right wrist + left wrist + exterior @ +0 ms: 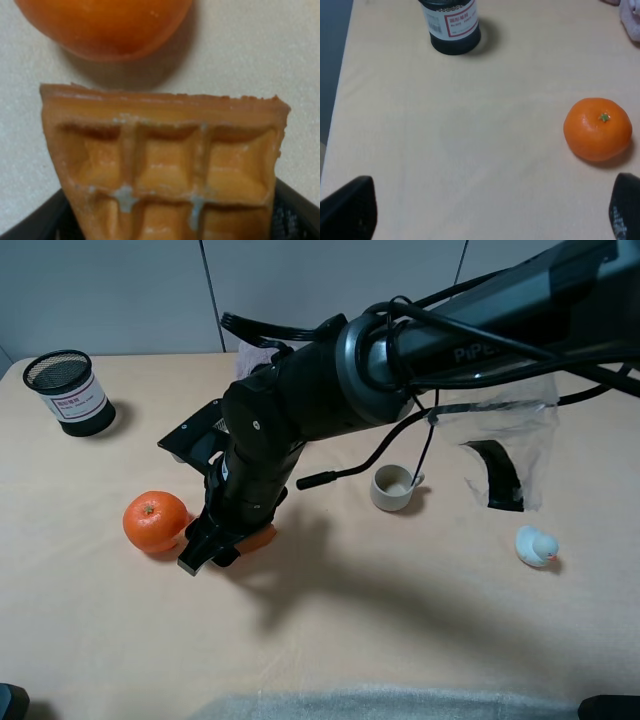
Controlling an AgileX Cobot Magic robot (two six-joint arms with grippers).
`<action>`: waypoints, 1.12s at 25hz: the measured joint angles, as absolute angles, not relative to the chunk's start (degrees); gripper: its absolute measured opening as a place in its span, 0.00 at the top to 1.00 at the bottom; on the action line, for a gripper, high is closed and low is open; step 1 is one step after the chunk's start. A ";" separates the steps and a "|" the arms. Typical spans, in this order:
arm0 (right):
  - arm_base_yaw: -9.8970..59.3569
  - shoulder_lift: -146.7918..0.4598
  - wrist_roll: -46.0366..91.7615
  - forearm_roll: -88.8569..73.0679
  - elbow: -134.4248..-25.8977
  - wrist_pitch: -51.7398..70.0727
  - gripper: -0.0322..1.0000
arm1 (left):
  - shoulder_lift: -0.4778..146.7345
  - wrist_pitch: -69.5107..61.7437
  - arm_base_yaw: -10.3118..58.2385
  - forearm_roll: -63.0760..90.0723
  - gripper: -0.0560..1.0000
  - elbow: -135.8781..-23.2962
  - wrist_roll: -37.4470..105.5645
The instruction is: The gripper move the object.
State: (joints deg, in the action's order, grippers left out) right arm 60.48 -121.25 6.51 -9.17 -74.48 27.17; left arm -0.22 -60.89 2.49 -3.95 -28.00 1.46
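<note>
Over beige tabletop [420,610], left of centre: orange-brown grid-patterned toy waffle wedge [165,165], just beside round smooth orange fruit [155,521]
Right arm's black gripper [212,548]: fingers pinching waffle wedge
Left arm's black gripper [487,215]: fingers spread wide, above tabletop near fruit

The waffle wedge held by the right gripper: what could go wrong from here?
1. The orange lies close beside the waffle wedge; a move toward it may knock it rolling.
2. The right gripper seems to hold only the wedge's narrow end, so it may slip or twist.
</note>
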 joint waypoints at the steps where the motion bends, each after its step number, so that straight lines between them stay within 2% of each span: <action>1: 60.48 -121.25 6.51 -9.17 -74.48 27.09 0.49 | -0.22 -60.89 2.49 -3.95 0.08 -28.00 1.46; 7: 60.48 -121.25 6.51 -9.41 -74.48 27.09 0.49 | -0.22 -60.89 2.49 -3.95 0.08 -28.00 1.46; 11: 60.48 -121.25 6.51 -9.41 -74.48 27.09 0.38 | -0.22 -60.89 2.49 -3.95 0.08 -28.00 1.46; 16: 60.48 -121.25 6.51 -9.48 -74.48 27.06 0.31 | -0.22 -60.89 2.49 -3.95 0.08 -28.00 1.46; 28: 60.48 -121.25 6.51 -9.60 -74.48 28.29 0.30 | -0.22 -60.89 2.49 -3.95 0.08 -28.00 1.46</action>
